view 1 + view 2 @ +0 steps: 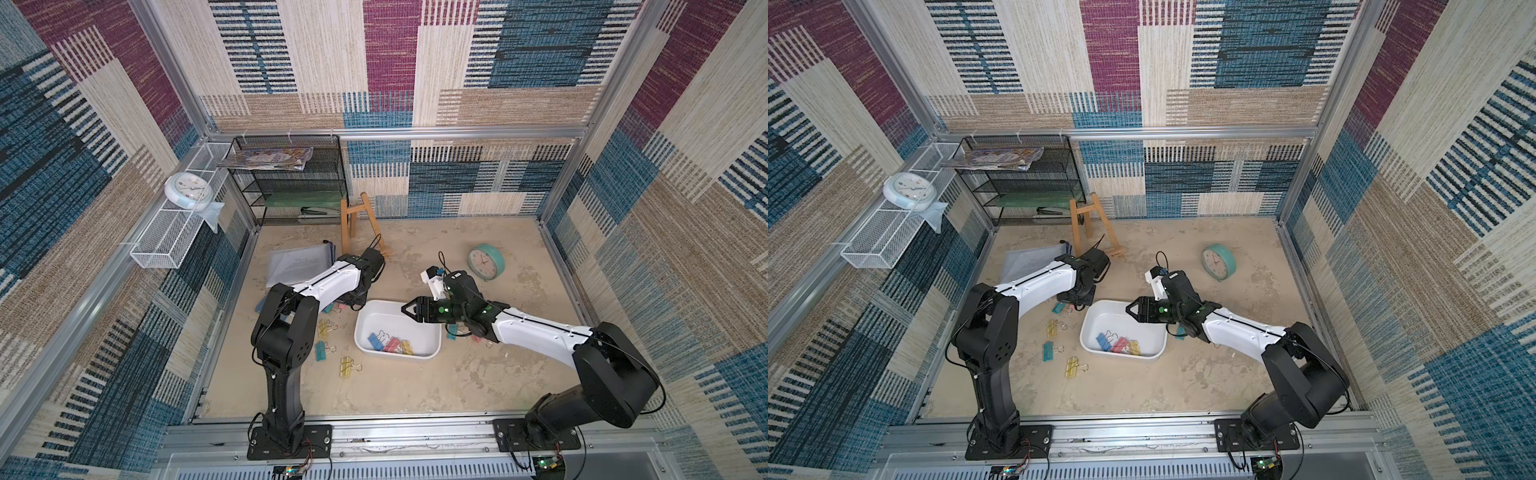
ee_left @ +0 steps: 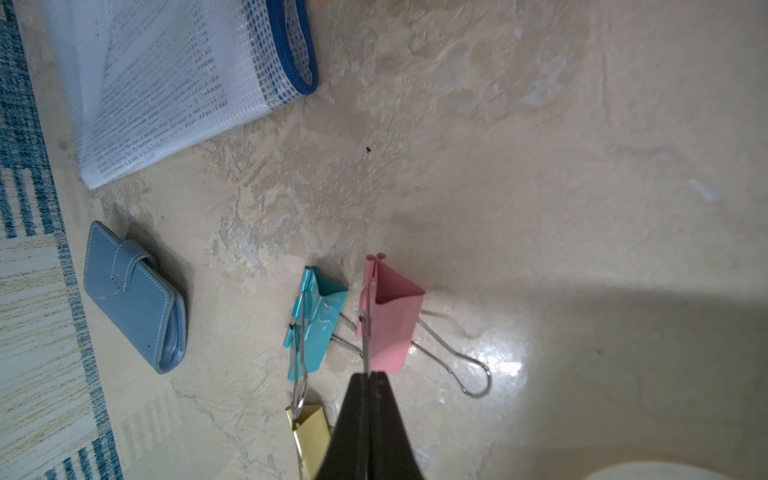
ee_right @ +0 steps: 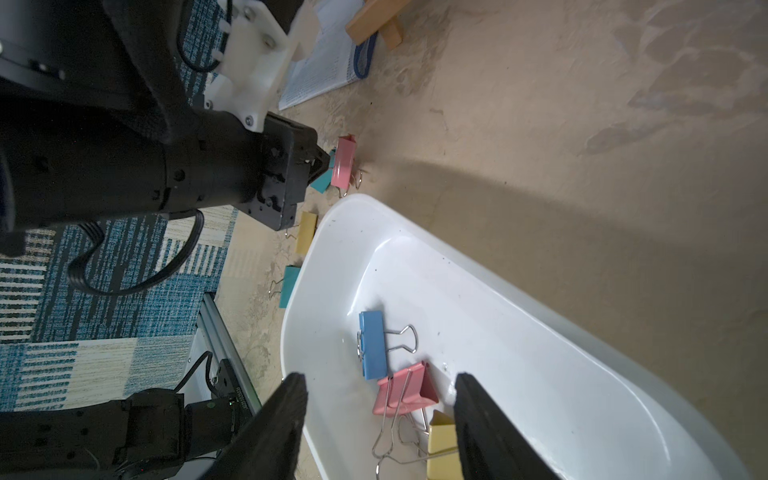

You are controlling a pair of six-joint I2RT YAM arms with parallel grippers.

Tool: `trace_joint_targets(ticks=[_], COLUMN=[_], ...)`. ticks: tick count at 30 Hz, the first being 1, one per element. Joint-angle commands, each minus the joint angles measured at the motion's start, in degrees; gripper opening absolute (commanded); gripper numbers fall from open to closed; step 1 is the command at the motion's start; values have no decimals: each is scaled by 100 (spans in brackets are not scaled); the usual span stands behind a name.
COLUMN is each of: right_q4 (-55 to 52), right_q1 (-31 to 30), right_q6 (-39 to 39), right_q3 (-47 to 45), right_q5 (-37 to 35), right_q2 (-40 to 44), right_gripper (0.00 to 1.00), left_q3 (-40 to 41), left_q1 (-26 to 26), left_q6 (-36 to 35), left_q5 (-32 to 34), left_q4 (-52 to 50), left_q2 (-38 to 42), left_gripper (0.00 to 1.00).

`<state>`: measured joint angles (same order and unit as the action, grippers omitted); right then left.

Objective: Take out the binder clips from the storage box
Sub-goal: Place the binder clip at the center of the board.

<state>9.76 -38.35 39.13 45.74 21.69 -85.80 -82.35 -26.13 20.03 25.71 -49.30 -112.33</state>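
Observation:
The storage box (image 1: 386, 320) (image 1: 1113, 320) (image 3: 540, 374) is a shallow white tub in the middle of the table. Inside lie three binder clips: blue (image 1: 376, 340) (image 3: 372, 345), pink (image 1: 391, 344) (image 3: 405, 390) and yellow (image 1: 406, 347) (image 3: 442, 444). My right gripper (image 1: 405, 309) (image 3: 380, 378) hangs open over the tub, holding nothing. Left of the tub, my left gripper (image 2: 368, 374) is shut on the wire handle of a pink binder clip (image 2: 390, 320) (image 3: 345, 162) resting on the table beside a teal one (image 2: 318, 324). Both top views hide those jaws under the wrist.
More clips lie on the table left of the tub (image 1: 324, 328) (image 1: 321, 350) (image 1: 346, 366) and under my right arm (image 1: 452, 330). A mesh document pouch (image 2: 166, 83), a blue wallet (image 2: 133, 295), a wooden easel (image 1: 357, 224), a teal clock (image 1: 485, 262) and a black mesh rack (image 1: 291, 178) stand farther back.

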Motion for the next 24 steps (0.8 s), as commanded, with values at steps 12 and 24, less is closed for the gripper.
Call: trace_joint_targets(ticks=[12,24], right_q4=[98,-132], right_q1=[-14,-32], right_q6=[-41,-171], right_q3=[40,180], right_q5=[47,68], right_q2=[-36,-180], right_gripper=[61,61], left_q3=[-763,-746], left_q1=[18,12], left_q6=[-527,-378], left_q5=[118,-419], left_q4=[-183,-238], left_q2=[-631,-153], left_gripper=[5,32])
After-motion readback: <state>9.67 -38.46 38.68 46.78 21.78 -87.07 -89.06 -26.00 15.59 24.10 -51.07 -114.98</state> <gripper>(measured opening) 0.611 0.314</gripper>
